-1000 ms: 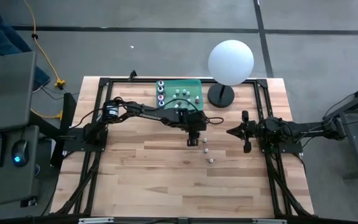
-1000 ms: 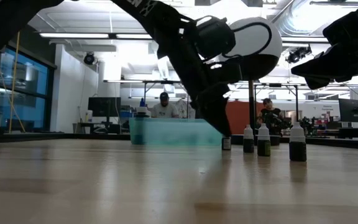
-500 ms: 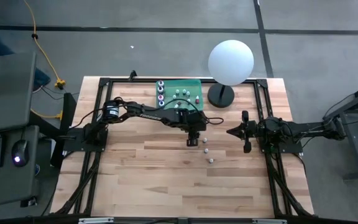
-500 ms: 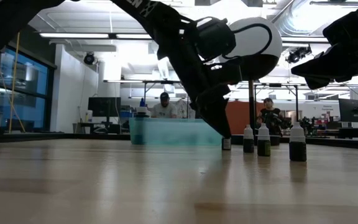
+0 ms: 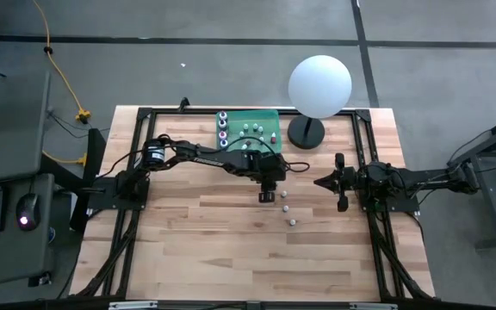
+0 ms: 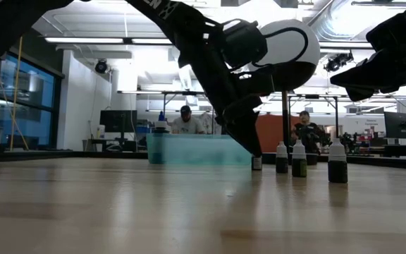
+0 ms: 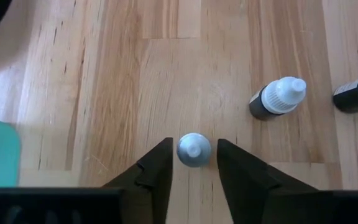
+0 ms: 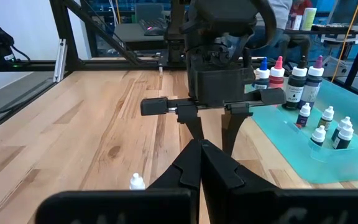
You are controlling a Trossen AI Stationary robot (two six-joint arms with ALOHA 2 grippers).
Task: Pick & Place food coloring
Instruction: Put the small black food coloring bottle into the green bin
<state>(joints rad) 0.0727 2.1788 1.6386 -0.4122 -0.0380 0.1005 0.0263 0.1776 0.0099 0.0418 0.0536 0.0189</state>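
Note:
Small white-capped food coloring bottles stand on the wood table: one (image 7: 194,150) between my left gripper's fingers, others (image 7: 277,98) (image 7: 357,94) beside it, and three (image 6: 299,158) in a row in the low view. More bottles (image 8: 319,134) stand in the green tray (image 5: 250,129). My left gripper (image 5: 267,196) points down over the one bottle (image 6: 256,162), open, a finger on each side with a narrow gap to the cap. My right gripper (image 5: 321,182) hangs shut above the table's right part.
A big white sphere (image 5: 319,86) on a black base stands at the far edge, right of the tray. Loose bottles (image 5: 292,221) stand just right of my left gripper. Black frame rails run along the table's edges. Bare wood lies toward the near edge.

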